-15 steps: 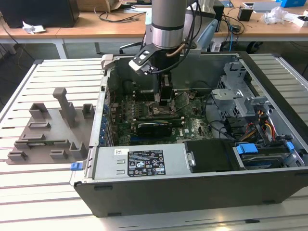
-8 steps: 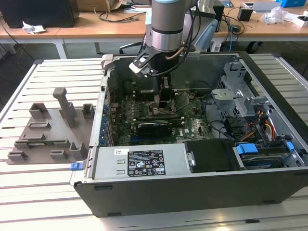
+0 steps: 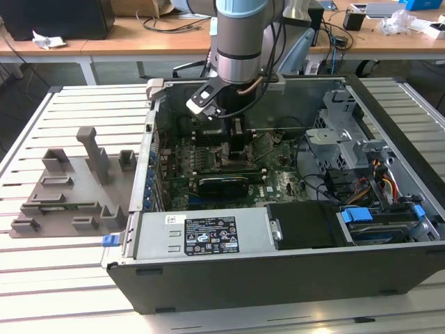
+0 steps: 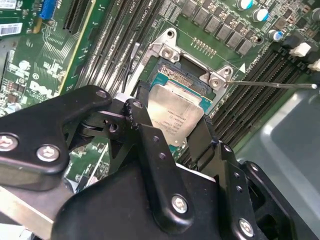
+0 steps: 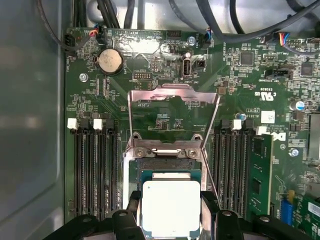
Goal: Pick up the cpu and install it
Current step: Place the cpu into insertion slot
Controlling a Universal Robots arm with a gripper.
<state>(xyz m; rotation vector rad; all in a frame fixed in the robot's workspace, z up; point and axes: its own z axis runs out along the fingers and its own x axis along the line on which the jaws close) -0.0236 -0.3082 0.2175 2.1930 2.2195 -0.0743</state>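
Hand (image 5: 171, 214) clamps cpu (image 5: 171, 205) by opposite edges over socket (image 5: 170, 173)

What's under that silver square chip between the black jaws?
Beneath the pale silver square chip, a dark grey socket rim shows on the green circuit board. The chip covers the socket's middle.

cpu (image 5: 171, 207): pale satin metal top. gripper (image 4: 175, 129): matt black; screw heads (image 4: 179, 203) glossy metal. socket bracket (image 5: 172, 93): bare shiny metal.

Exterior view over case (image 3: 278, 278); both wrist views close above socket (image 5: 170, 165) (image 4: 182, 75)
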